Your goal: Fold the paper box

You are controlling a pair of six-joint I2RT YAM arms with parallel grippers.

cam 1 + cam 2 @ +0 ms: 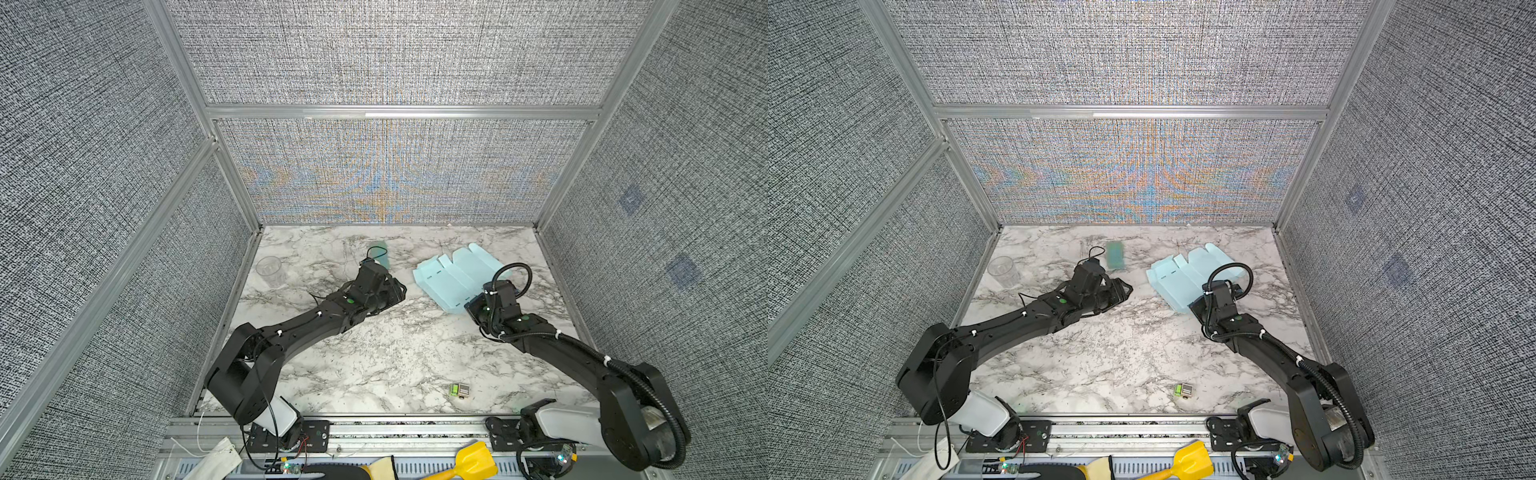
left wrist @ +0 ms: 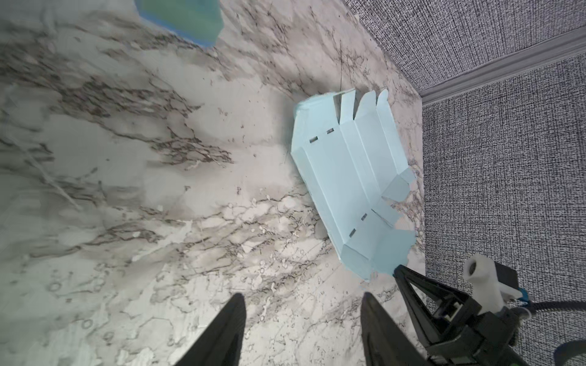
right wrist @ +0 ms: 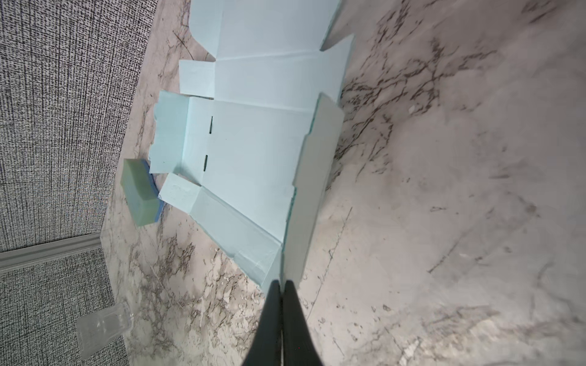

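On the near side of the paper box (image 1: 453,276), well apart from it, a small green-faced block (image 1: 459,390) lies on the marble bench (image 1: 374,353) and plays no part here. At the box's nearest corner the right pincer (image 3: 281,286) is closed on the end of a long side flap, pinching the thin card so that the flap stands raised off the sheet. Raising this wall looks like the step in hand. It should be swung about its crease rather than pulled, since so light a sheet would likely slide or twist from a grip at one end.

The left pincer (image 2: 302,298) hovers to the left of the box, jaws apart and empty. It would do best to press the base panel down close beside the crease, to keep the fold straight.

The box itself lies opened out on the bench just beyond the right pincer, most panels and tabs flat. Beyond its left end lies a teal strip (image 1: 1115,254), and farther left stands a clear cup (image 1: 271,270), both clear of the work.
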